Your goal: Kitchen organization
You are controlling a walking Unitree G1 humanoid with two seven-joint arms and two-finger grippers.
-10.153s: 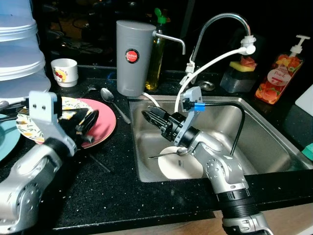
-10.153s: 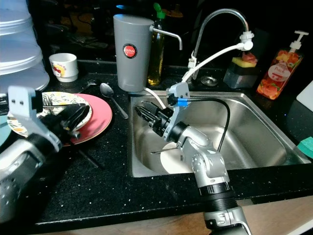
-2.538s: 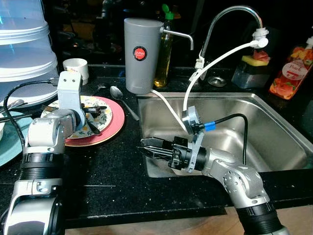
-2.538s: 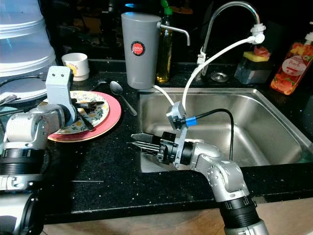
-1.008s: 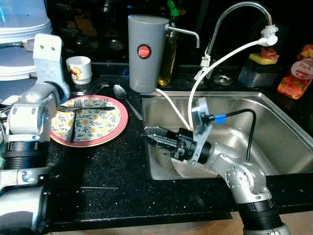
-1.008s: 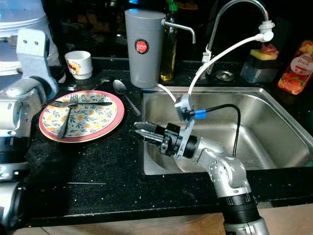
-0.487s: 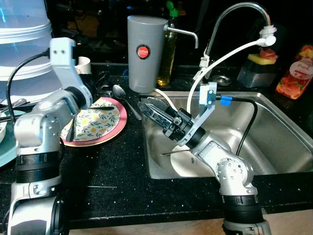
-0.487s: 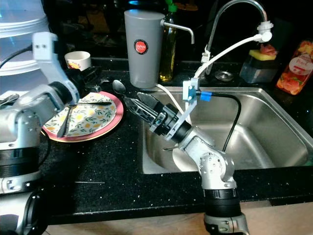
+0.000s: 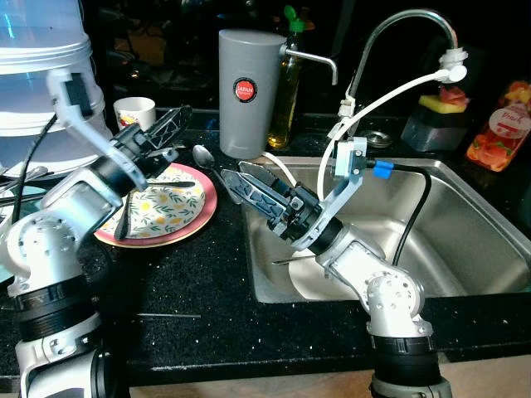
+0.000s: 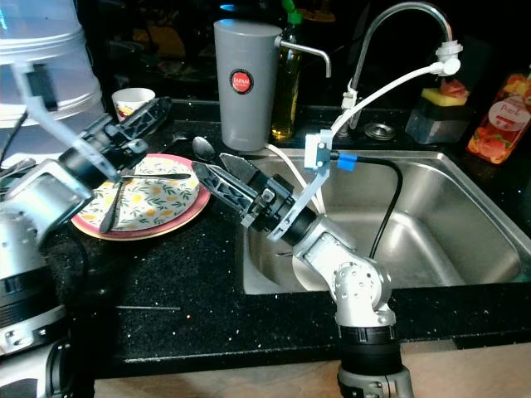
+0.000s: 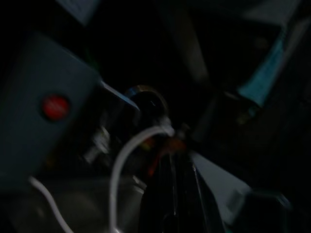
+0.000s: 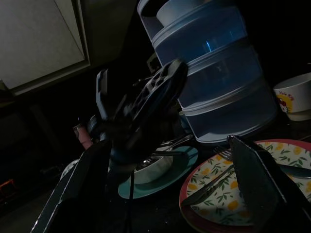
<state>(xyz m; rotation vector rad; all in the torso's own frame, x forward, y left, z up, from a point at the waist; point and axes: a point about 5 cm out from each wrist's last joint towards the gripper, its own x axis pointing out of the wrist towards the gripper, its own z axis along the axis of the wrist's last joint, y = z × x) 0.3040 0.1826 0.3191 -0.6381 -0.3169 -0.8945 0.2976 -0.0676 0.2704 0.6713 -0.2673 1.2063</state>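
The floral plate (image 9: 170, 209) sits on a pink plate (image 9: 197, 224) on the black speckled tabletop (image 9: 199, 282), left of the steel sink (image 9: 465, 215). A fork (image 10: 112, 207) and a dark knife (image 10: 158, 177) lie across the floral plate, and one spoon (image 9: 207, 159) lies on the tabletop between the plates and the sink.

Half a second ago the left gripper (image 9: 166, 128) was tucked close above the far rim of the plates; it now points out over that rim toward the grey canister (image 9: 246, 93), its fingers close together and holding nothing that can be made out. The right gripper (image 10: 217, 184) has swung further left: its fingers, spread apart and empty, now reach past the sink's left edge over the tabletop just beside the pink plate. The camera has shifted slightly too.

In the sink lie one white plate (image 9: 319, 278) and a second spoon (image 9: 292, 259). Behind the sink stand one curved tap (image 9: 398, 33) with a white hose, a green-capped bottle (image 9: 287, 79), a sponge holder (image 9: 441, 112) and a red soap dispenser (image 9: 499, 124). At the far left are one small white cup (image 9: 134, 112), a stack of translucent containers (image 9: 41, 79) and a teal plate (image 12: 167, 170). The room behind is dark.
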